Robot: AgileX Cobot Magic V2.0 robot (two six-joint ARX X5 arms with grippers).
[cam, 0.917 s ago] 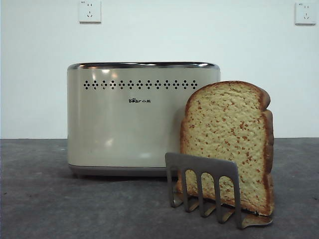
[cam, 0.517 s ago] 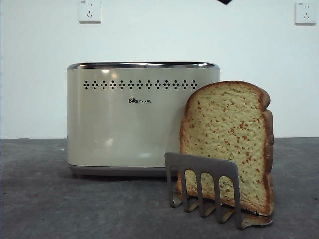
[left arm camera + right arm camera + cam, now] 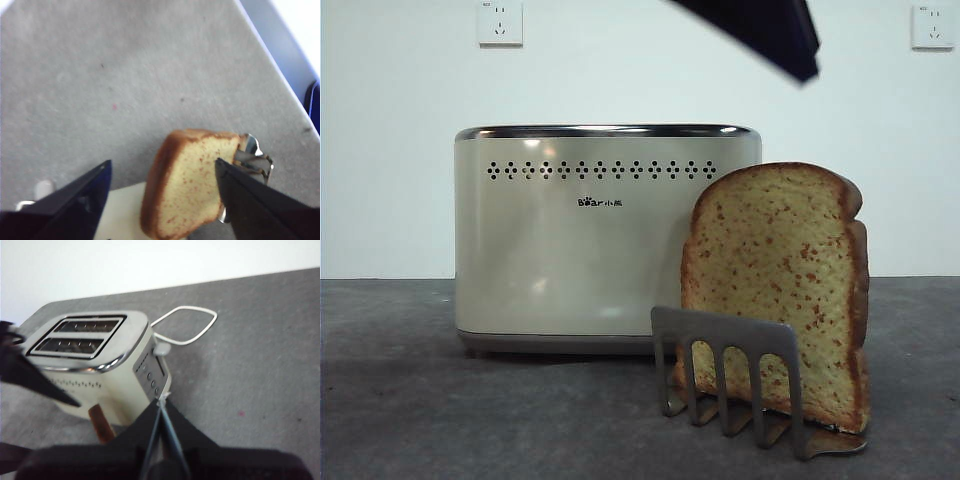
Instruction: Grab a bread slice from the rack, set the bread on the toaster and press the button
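Note:
The slice of bread stands upright in the steel rack, right of the cream toaster. My left gripper is open and hovers above the bread, one jaw on each side, not touching it. It shows as a dark shape at the top of the front view. My right gripper is shut and empty, held off from the toaster's narrow side, where the button sticks out.
A white cable loop lies on the grey table behind the toaster. Two wall sockets are on the white wall. The table edge runs beyond the rack.
The left arm has come down into the top of the front view above the bread, from nothing, to a small tip, to a large dark shape. Bread, rack and toaster have not moved.

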